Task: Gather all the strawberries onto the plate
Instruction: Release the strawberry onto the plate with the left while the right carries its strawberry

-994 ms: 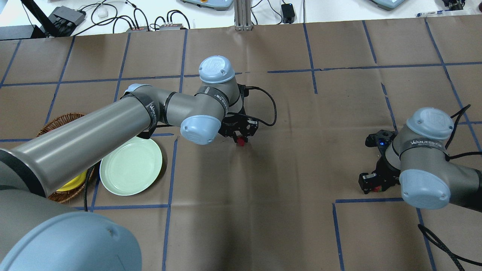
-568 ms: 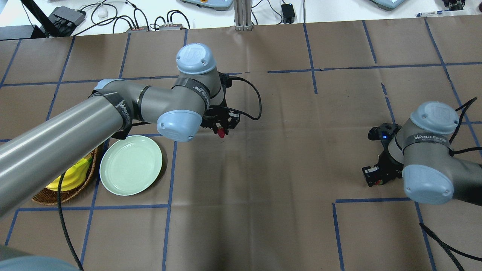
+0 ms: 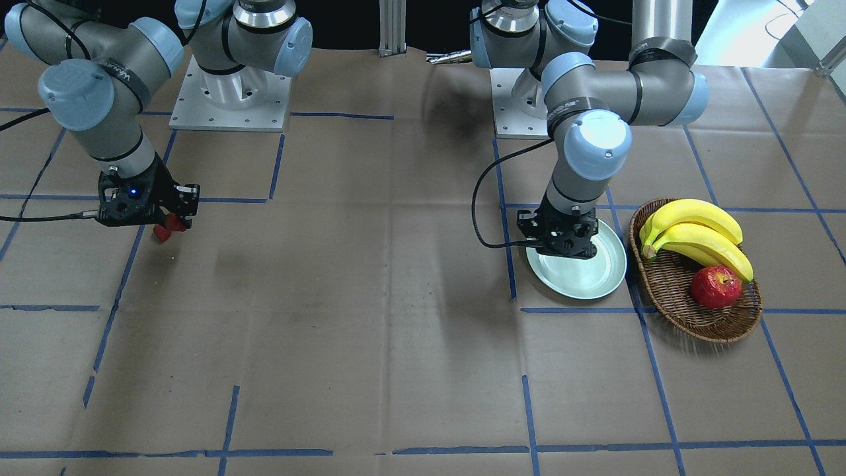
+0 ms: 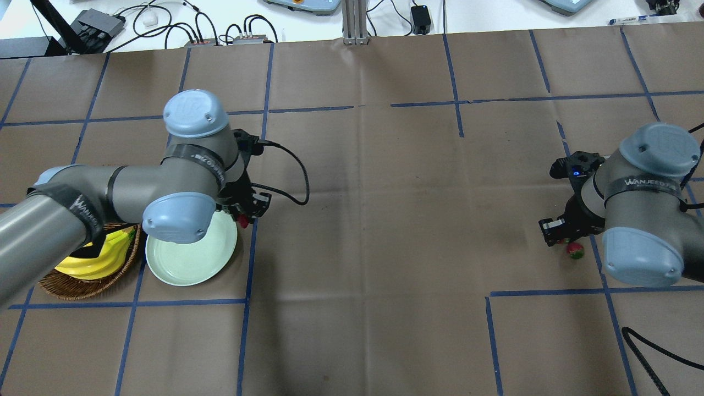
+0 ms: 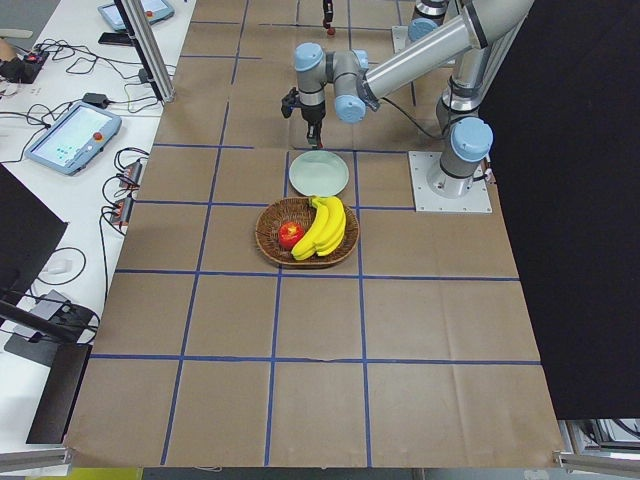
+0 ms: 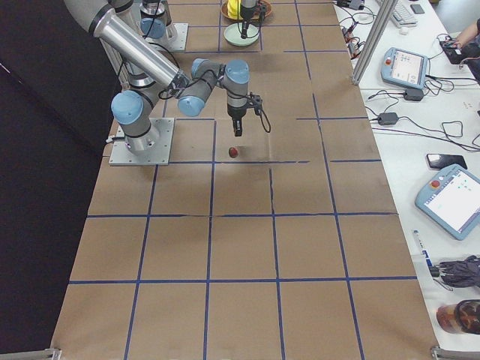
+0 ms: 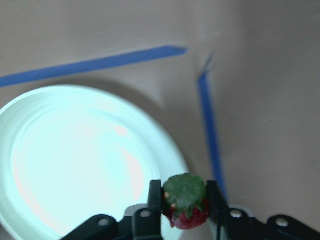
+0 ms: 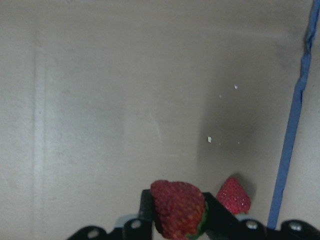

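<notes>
Strawberry (image 7: 186, 192) clamped in left tool (image 7: 184, 200) over plate (image 7: 75, 155) rim; right tool (image 8: 175, 210) grips another (image 8: 177, 212) (third (image 8: 233, 196) loose).

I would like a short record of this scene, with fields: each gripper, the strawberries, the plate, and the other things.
left gripper: shut on a strawberry, at the plate's rim
right gripper: shut on a second strawberry, far from the plate
third strawberry: lies on the table beside the right gripper
plate: no berry in it yet
basket: beside the plate, holds bananas and an apple
</notes>
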`<state>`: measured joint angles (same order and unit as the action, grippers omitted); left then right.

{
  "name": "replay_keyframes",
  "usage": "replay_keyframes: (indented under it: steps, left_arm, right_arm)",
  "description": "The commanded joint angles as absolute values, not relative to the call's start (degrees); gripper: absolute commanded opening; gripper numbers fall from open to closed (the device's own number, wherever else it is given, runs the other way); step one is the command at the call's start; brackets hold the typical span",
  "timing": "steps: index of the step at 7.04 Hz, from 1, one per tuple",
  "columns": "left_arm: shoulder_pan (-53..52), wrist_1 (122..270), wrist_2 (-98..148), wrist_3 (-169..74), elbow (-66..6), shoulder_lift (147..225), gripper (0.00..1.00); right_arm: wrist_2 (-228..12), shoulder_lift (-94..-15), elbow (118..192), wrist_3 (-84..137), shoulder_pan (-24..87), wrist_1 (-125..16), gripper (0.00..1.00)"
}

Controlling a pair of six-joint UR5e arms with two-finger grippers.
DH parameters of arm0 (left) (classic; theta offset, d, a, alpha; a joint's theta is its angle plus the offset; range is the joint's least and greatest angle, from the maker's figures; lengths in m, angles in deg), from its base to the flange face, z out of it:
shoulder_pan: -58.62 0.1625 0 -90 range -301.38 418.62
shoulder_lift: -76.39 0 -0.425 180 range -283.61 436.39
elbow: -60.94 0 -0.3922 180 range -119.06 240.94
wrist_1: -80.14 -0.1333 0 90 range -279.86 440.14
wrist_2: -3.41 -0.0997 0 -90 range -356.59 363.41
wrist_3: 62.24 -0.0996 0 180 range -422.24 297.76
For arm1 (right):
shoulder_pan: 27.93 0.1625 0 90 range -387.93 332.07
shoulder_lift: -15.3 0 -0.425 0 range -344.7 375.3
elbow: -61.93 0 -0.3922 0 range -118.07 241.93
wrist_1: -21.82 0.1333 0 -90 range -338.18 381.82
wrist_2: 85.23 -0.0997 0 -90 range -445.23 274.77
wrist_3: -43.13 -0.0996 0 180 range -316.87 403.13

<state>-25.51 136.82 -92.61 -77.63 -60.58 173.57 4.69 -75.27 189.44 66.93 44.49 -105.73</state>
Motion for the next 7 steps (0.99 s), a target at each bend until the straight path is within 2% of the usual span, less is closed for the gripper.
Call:
replay_keyframes:
  steps: [1,2,3,4,5,6,7]
  left_arm:
    - [-16.47,131.95,-92.74,-88.56,-64.73,173.68,0.07]
    - [-14.01,129.12,-92.74,-92.0,-66.05,174.3,0.09]
    - [-13.63,128.31,-92.65,-92.38,-66.41,174.48,0.17]
    - [-13.63,128.39,-92.65,-92.21,-66.32,174.48,0.62]
    - [-13.54,128.39,-92.48,-92.03,-66.15,174.48,0.86]
    - [-13.54,128.39,-92.3,-91.95,-66.06,174.48,0.95]
    - [-13.54,128.48,-92.39,-91.94,-65.89,174.48,0.96]
  right_arm:
    - [3.54,-71.74,181.85,58.82,51.83,-103.25,0.04]
    - [3.54,-68.67,178.51,51.81,58.57,-103.6,0.04]
    - [3.54,-65.76,175.0,43.39,65.34,-103.6,0.04]
    - [3.54,-62.78,171.74,35.73,71.06,-103.6,0.04]
    - [3.63,-59.61,169.62,29.83,75.82,-104.03,0.04]
    - [3.54,-56.28,167.86,24.55,80.13,-104.21,0.04]
    - [3.11,-52.85,166.62,22.06,83.83,-105.52,0.04]
